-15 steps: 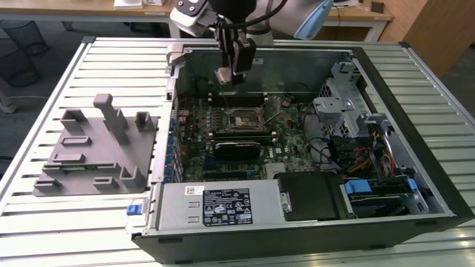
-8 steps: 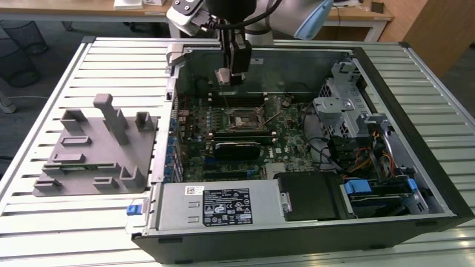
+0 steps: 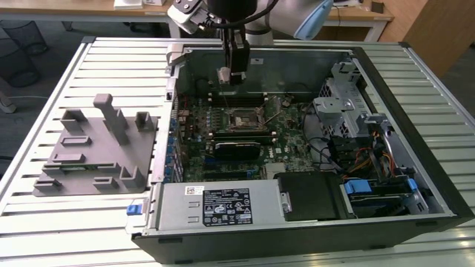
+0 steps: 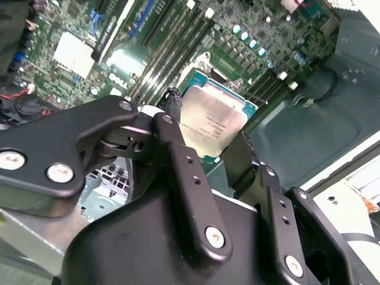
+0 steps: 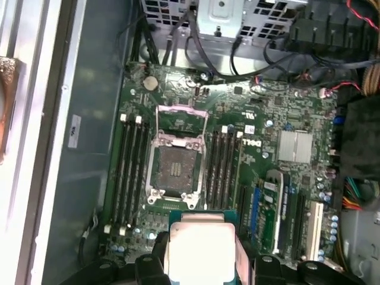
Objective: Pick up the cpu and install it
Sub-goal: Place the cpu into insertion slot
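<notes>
The first half of the task looks done to us. The cpu (image 4: 211,122), a small flat square chip with a pale silvery metal top and a thin darker rim, is already lifted and is in the black two-finger gripper (image 4: 211,142) of the arm. The black metal fingers (image 4: 178,154) are closed on two opposite edges of the chip, and its metal top faces the cameras in both wrist views.

In the exterior view the gripper hangs inside the open black desktop computer case (image 3: 438,183), near the far wall of it, above the green motherboard (image 3: 290,139). The chip touches nothing except the fingers.

The installing part is not yet done. The square black socket with the metal frame (image 5: 176,169) lies on the board between two groups of long dark memory slots (image 5: 130,172). Its frame seems to be opened, and as far as we can see the socket is empty. In the first wrist view the chip is beside the socket and not over it, so we judge that the aligning and the lowering are left.

On the exterior view's left, the grey plastic holder with upright blocks (image 3: 97,150) stands on the pale slatted metal table (image 3: 44,222), well apart from the gripper.
</notes>
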`<state>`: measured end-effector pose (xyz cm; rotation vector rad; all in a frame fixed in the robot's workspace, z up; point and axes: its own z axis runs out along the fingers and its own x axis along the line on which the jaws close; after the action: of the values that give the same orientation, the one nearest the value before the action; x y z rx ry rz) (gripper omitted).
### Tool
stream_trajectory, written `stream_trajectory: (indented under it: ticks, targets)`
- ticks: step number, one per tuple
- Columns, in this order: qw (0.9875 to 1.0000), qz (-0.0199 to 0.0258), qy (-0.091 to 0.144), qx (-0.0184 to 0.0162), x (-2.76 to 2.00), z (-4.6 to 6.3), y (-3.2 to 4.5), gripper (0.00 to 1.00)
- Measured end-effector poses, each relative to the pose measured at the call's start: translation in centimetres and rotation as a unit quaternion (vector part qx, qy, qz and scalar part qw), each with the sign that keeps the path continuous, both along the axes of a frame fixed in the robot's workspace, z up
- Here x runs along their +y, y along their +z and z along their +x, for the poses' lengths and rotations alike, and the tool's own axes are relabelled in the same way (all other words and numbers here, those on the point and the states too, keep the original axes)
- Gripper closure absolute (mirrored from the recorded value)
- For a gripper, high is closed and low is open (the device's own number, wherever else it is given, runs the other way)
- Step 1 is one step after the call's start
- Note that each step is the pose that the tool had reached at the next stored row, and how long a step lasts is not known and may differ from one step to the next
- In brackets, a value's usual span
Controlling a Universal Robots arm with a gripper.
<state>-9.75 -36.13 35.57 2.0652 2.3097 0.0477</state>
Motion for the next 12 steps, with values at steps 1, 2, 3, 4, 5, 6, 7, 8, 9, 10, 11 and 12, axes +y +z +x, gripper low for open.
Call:
stream_trajectory:
  ticks: [1,2,3,4,5,6,7,8,9,10,11,12]
  targets:
    - [1.0000,0.0000,0.000,0.0000,0.26,0.2,-0.09,0.47]
    - [1.0000,0.0000,0.000,0.0001,0.48,0.5,-0.20,0.47]
    - [1.0000,0.0000,0.000,0.0006,0.66,0.8,-0.33,0.47]
    - [1.0000,0.0000,0.000,0.0012,0.85,1.1,-0.48,0.47]
    - [1.0000,0.0000,0.000,0.0018,1.02,1.5,-0.64,0.47]
    - [1.0000,-0.0001,0.000,0.0021,1.17,1.8,-0.83,0.47]
    - [1.0000,0.0000,0.000,0.0021,1.23,2.1,-0.99,0.47]
    - [1.0000,0.0000,-0.002,0.0021,1.25,2.2,-1.14,0.47]
    - [1.0000,0.0002,-0.006,0.0020,1.25,2.3,-1.29,0.47]
    - [0.9999,0.0001,-0.012,0.0021,1.26,2.3,-1.42,0.47]
    - [0.9999,0.0001,-0.017,0.0021,1.26,2.4,-1.53,0.47]
    - [0.9998,0.0000,-0.021,0.0022,1.26,2.4,-1.63,0.47]
